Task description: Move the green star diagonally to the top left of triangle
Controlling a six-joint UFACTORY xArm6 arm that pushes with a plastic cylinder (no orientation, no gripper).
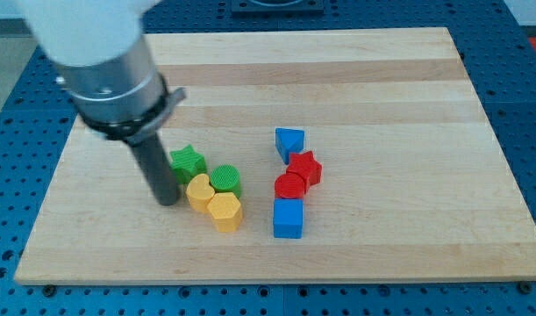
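The green star [188, 161] lies left of centre on the wooden board [355, 70]. The blue triangle [289, 142] lies to its right, a little higher in the view. My tip [167, 201] rests on the board just left of and below the green star, close to its lower left edge and next to the yellow heart [199, 190]. The rod rises from the tip to the large grey arm housing [110, 70] at the view's upper left.
A green cylinder [225, 181] touches the star's lower right. A yellow hexagon [225, 211] sits below the heart. A red star [305, 167], a red cylinder [290, 186] and a blue cube [288, 218] form a column under the triangle.
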